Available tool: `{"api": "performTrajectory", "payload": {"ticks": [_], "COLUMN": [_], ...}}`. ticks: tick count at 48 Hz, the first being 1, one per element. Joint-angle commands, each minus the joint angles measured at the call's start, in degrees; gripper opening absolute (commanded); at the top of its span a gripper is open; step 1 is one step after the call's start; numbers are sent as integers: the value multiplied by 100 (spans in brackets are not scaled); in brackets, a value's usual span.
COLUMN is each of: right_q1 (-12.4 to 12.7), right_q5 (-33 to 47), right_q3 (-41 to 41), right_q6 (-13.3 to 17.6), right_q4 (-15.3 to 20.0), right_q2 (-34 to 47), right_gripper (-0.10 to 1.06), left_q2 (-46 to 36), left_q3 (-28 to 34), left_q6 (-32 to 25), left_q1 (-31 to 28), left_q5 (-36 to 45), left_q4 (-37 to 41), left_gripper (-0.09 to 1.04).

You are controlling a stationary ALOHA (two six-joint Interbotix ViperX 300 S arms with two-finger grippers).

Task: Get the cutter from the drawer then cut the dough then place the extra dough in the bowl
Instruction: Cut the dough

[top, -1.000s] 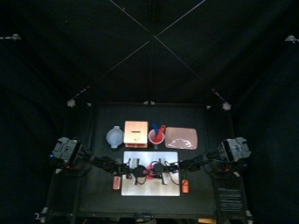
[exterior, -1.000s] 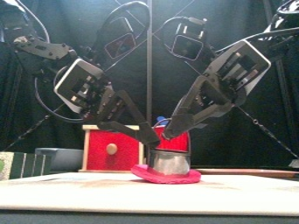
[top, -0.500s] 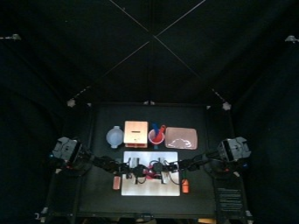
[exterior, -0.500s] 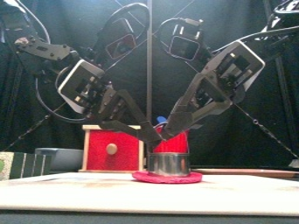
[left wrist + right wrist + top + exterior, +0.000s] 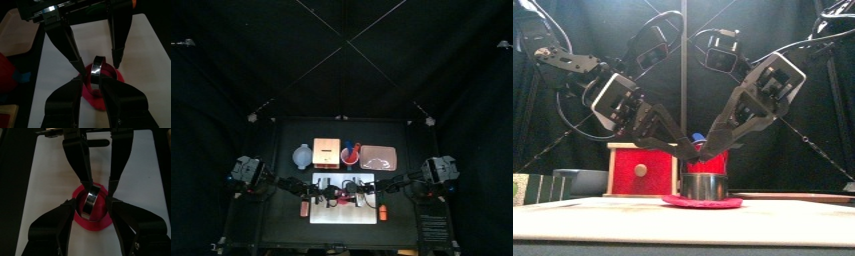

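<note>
The round metal cutter [image 5: 707, 186] stands upright on the flat pink dough [image 5: 700, 202]. The dough lies on the white cutting board [image 5: 345, 215] near the table's front edge. My two arms lean in from either side and meet over the cutter.

In my left wrist view, my left gripper [image 5: 99, 81] has its jaws drawn close, with the cutter's rim between them, so I judge it clenched on the cutter. My right gripper [image 5: 92, 201] sits at the cutter from the opposite side. I cannot tell whether it is clamped or loose.

Behind the board are the wooden box [image 5: 640, 170] with its red drawer front and, left of it, the blue-grey bowl [image 5: 301, 155].

With the cutter out of the drawer and on the dough, I judge the cutting step is in hand. Next I should press straight down so the rim goes through evenly. Then I should lift the cutter clear, peel off the outer dough and carry it to the bowl.
</note>
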State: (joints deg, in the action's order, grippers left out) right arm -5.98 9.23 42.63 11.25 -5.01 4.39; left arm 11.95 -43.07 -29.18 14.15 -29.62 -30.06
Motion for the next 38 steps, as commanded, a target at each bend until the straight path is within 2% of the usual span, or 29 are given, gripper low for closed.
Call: {"api": "performTrajectory", "payload": {"ticks": [1, 16, 38], "right_q1": [62, 70, 35], "right_q5": [-62, -237, -483], "right_q3": [-105, -123, -316], "right_q6": [9, 44, 62], "right_q4": [-9, 35, 132], "right_q2": [-290, -352, -404], "right_gripper": [86, 86, 86], "left_q2": [-255, -413, -721], "left_q3": [0, -123, -633], "left_q6": [-9, 0, 18], "left_q1": [35, 281, 343], "left_q5": [-53, -35, -97], "left_q4": [18, 97, -44], "left_gripper": [69, 69, 68]}}
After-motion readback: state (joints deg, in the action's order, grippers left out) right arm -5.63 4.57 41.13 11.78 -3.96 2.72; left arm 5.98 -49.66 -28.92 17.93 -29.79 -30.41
